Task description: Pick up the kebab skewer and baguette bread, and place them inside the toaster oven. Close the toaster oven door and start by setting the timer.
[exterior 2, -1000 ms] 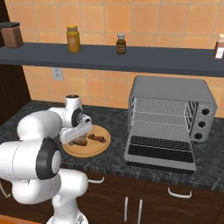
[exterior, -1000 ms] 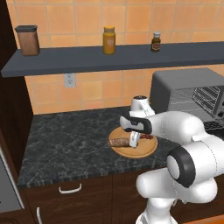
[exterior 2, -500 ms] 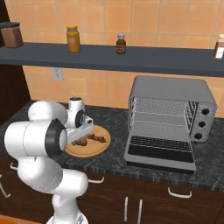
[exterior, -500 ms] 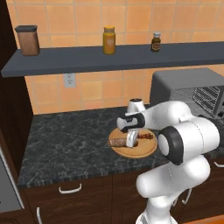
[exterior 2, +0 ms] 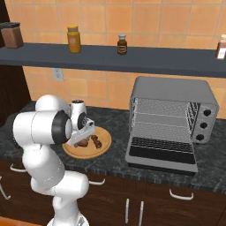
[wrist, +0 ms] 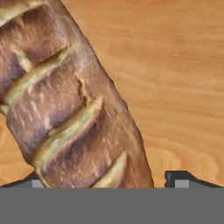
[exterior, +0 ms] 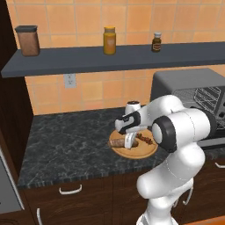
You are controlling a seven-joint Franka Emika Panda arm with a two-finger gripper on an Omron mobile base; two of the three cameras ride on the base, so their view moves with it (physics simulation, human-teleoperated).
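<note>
Up close, we see our gripper [wrist: 105,181] spread wide astride the crusty, slashed baguette [wrist: 65,100] on the round wooden board [exterior: 140,150], grasping nothing, while our arm hides most of that loaf from the right base view, where the kebab skewer [exterior: 145,139] lies alongside and the grey metal toaster oven [exterior 2: 170,110] stands with its door [exterior 2: 161,155] dropped flat on the speckled dark surface [exterior: 66,143].

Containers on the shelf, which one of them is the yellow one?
The middle jar, mustard yellow, standing between the squarish brown canister at the shelf's left end and the small dark bottle to its right.
</note>
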